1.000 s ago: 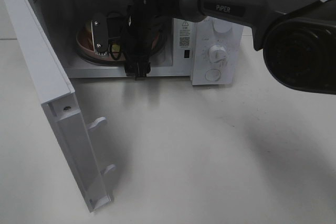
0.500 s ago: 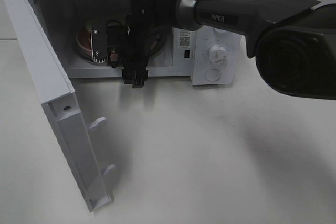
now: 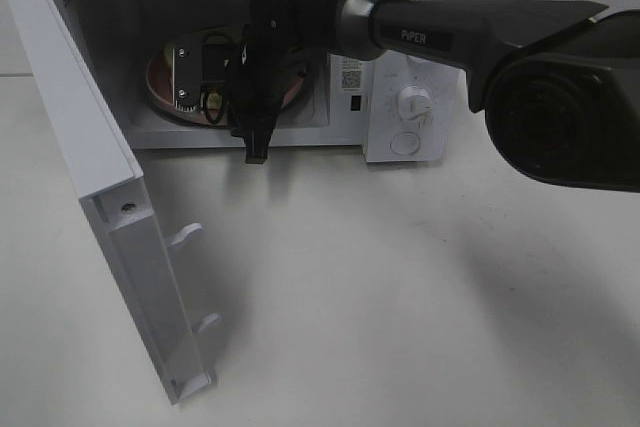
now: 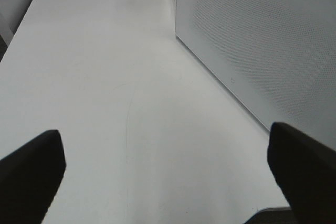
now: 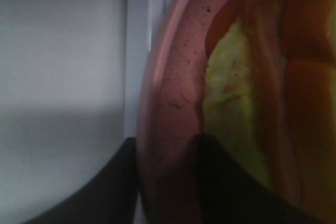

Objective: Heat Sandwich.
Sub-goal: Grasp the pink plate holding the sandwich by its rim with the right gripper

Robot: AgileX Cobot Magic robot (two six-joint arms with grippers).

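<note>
The sandwich [image 5: 247,103], bread with pale green and reddish filling, lies on the round pink plate [image 5: 173,93]. My right gripper [image 5: 168,177] is shut on the plate's rim, one finger above it and one below. In the exterior high view the right arm reaches into the open microwave [image 3: 400,7] and holds the plate [image 3: 160,82] inside the cavity, just above its floor. The arm hides part of the sandwich there. My left gripper [image 4: 168,174] is open and empty over the bare table, out of the exterior high view.
The microwave door [image 3: 90,147] stands wide open at the left, with latch hooks [image 3: 186,236] sticking out. The control knobs [image 3: 413,102] are on the right panel. A white perforated microwave wall [image 4: 262,40] stands close beside the left gripper.
My right gripper has shifted slightly left inside the cavity with the plate. The plate now lies flatter and shows more. The left arm has no earlier frames.
</note>
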